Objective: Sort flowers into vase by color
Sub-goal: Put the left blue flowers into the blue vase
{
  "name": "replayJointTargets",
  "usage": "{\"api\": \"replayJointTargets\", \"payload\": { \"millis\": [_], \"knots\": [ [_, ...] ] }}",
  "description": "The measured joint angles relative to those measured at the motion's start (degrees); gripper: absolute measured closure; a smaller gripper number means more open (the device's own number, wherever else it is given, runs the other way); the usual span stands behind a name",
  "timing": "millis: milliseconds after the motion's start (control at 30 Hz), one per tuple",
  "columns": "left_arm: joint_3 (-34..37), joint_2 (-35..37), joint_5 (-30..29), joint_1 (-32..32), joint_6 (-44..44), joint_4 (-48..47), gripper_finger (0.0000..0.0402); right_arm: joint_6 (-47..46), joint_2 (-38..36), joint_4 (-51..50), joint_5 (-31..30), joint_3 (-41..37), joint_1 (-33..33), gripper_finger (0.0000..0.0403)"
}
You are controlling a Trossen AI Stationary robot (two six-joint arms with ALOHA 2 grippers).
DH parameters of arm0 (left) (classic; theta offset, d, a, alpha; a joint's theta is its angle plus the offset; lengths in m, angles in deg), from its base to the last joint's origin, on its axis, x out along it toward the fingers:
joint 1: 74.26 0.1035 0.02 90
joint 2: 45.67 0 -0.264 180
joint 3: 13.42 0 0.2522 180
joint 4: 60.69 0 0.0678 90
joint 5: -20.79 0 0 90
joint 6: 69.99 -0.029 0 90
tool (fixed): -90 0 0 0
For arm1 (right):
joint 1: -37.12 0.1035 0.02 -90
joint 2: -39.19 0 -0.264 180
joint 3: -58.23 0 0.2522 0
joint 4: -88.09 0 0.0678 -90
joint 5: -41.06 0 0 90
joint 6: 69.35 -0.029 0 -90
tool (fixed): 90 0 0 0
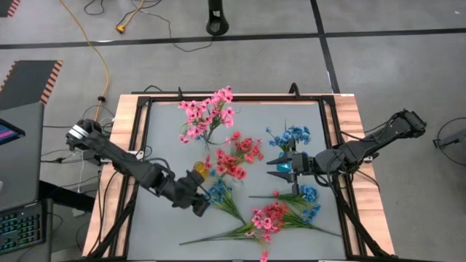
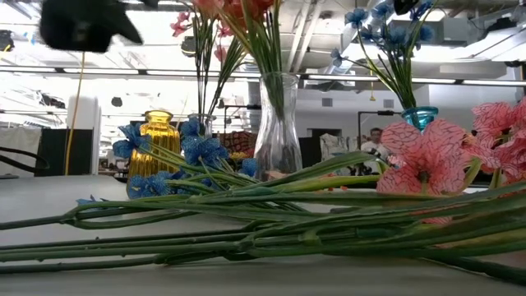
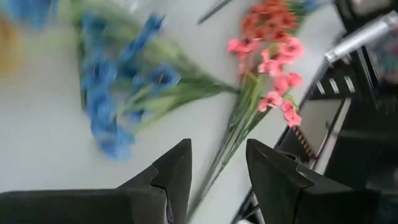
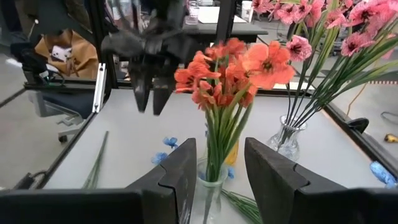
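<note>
Evidently the sorting is partly done: three vases already hold flowers, while several sprays lie loose on the table (image 1: 160, 145), presumably waiting their turn.

In the high view, pink flowers (image 1: 207, 115) stand bunched at the upper centre of the grey surface, the coral-red flowers (image 1: 237, 154) sit in the clear glass vase (image 2: 277, 127) at the middle, and a blue bunch (image 1: 290, 136) rises right of centre from what the low view shows as a teal vase (image 2: 420, 117). Each colour has its own vessel, which fits the rule of the task. A yellow vase (image 2: 158, 141) stands left of the clear one; from these views I cannot tell whether anything is in it.

The left gripper (image 1: 196, 205) hangs at the lower left of centre in the high view, just beside a loose blue spray (image 1: 218, 193). Its wrist view shows the fingers (image 3: 177, 177) parted with nothing between them, poised above the table near the blue blossoms and a pink spray (image 3: 273, 68). That suggests it is between a release and a fresh pick, though which I cannot say.

The right gripper (image 1: 280, 167) waits at right of centre, pointing toward the coral-red bunch; its fingers (image 4: 186, 171) stand apart and empty, framing the clear vase.

More stems lie toward the lower centre of the high view: a pink spray (image 1: 269, 217) and a blue one (image 1: 307, 195), their long green stems crossing. These unsorted pieces are likely what remains.
</note>
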Motion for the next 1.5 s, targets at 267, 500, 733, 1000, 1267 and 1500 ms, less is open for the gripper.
{"api": "replayJointTargets", "payload": {
  "millis": [267, 500, 733, 1000, 1267, 1500],
  "knots": [
    [0.1, -7.4, 0.1, -1.0, 23.7, 2.5, 0.0262, -1.7, 0.0, 0.0, 0.0, 0.0, 0.0, 0.0241],
    [0.1, -15.8, 2.8, 0.8, 29.1, 18.6, 0.0252, -1.7, 0.0, 0.0, 0.0, 0.0, 0.0, 0.0241],
    [0.1, -23.2, 8.2, 3.1, 33.0, 28.8, 0.0236, -1.8, 0.0, -0.2, 0.0, 0.0, 0.0, 0.0241],
    [0.0, -24.2, 3.7, 4.2, 40.1, 28.2, 0.0236, -1.8, 0.0, -1.0, 0.0, 0.0, 0.0, 0.0241],
    [0.1, -24.2, 3.4, 6.6, 44.9, 25.1, 0.0236, -3.9, 0.0, -1.2, 0.0, 0.0, 0.0, 0.0241],
    [0.1, -24.2, 9.3, 8.3, 47.2, 19.3, 0.0236, -4.2, 0.0, -1.3, 0.0, 0.0, 0.0, 0.0241]
  ]
}}
